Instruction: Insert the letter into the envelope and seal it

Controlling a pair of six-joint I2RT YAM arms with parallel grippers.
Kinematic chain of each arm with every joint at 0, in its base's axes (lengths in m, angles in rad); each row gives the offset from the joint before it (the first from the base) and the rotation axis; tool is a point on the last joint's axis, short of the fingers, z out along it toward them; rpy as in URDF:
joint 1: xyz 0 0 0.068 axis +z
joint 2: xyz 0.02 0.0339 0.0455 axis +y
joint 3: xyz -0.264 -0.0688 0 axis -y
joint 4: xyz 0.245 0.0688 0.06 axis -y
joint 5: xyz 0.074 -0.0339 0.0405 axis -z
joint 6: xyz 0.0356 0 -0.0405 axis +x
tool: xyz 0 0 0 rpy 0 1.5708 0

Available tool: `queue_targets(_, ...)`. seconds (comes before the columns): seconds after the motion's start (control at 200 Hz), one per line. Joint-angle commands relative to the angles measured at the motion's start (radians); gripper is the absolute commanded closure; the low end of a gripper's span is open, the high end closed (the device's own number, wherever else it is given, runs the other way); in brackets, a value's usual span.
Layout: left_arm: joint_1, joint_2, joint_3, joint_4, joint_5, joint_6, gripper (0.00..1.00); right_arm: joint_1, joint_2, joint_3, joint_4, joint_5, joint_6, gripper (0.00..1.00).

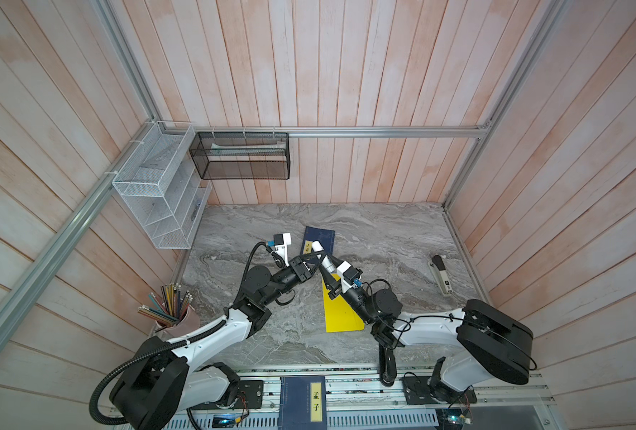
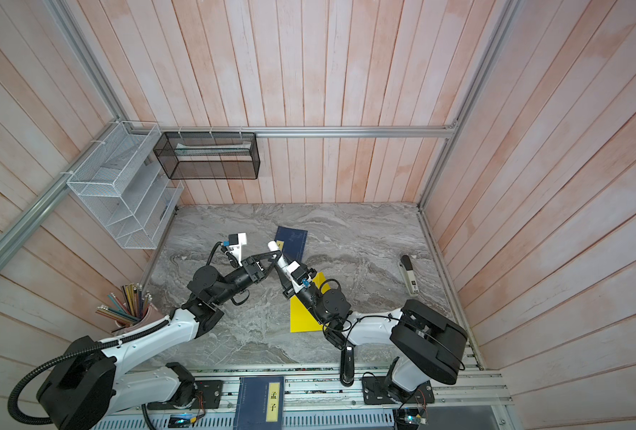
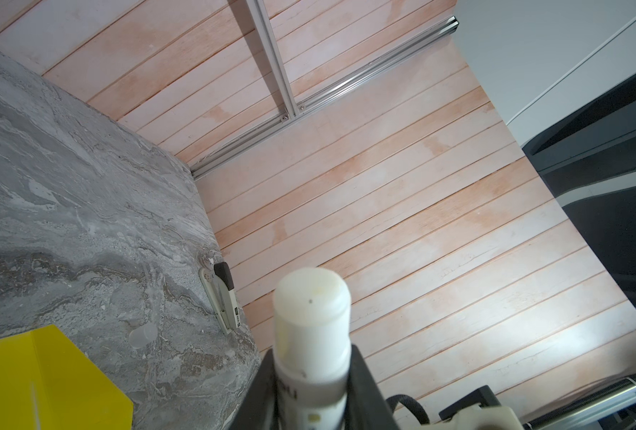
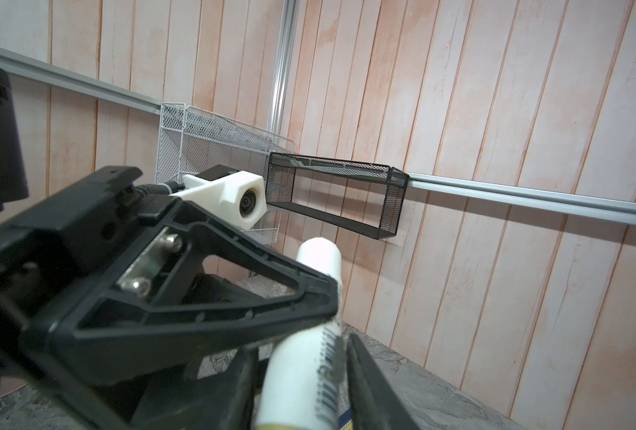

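**Above the surface [image 1: 383,231]: glue in hand, sealing still to do**

Clamped in the left tool [image 1: 320,257], a white glue stick [image 1: 317,246], held up off the marble. Flanking its lower end, the right tool [image 1: 326,277]; cannot tell whether gripping yet. Lying flat beneath the right arm, the envelope [image 1: 342,316]. No letter visible in any view, so probably tucked inside already, though unconfirmed. Left to do, by this reading: gluing the flap and pressing it shut.
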Motion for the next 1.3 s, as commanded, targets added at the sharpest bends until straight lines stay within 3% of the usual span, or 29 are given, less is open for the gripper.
queue_targets(0.0,-0.013,0.005,0.006,0.035,0.014,0.002,1.00,-0.010,0.014,0.029,-0.025,0.020,0.004,0.61)
queue_targets(0.125,-0.018,0.009,0.008,0.030,0.024,0.003,1.00,-0.011,0.019,0.036,-0.029,0.022,0.001,0.62)
queue_targets(0.335,-0.019,0.006,0.007,0.025,0.033,0.008,1.00,-0.011,0.014,0.042,-0.042,0.030,-0.008,0.82)
queue_targets(0.525,-0.015,-0.025,0.003,0.001,0.002,0.026,0.74,-0.011,-0.014,0.018,-0.061,0.028,-0.009,0.91)
queue_targets(0.805,0.009,-0.042,0.017,-0.008,-0.003,0.028,0.56,-0.008,-0.058,-0.018,-0.085,0.019,-0.003,0.91)
queue_targets(0.95,0.013,-0.031,0.025,-0.009,0.003,0.031,0.57,-0.007,-0.072,-0.030,-0.087,0.016,-0.001,0.91)
queue_targets(1.295,0.013,0.011,0.023,0.040,0.042,0.002,0.81,-0.004,-0.069,-0.025,-0.093,-0.015,-0.003,0.87)
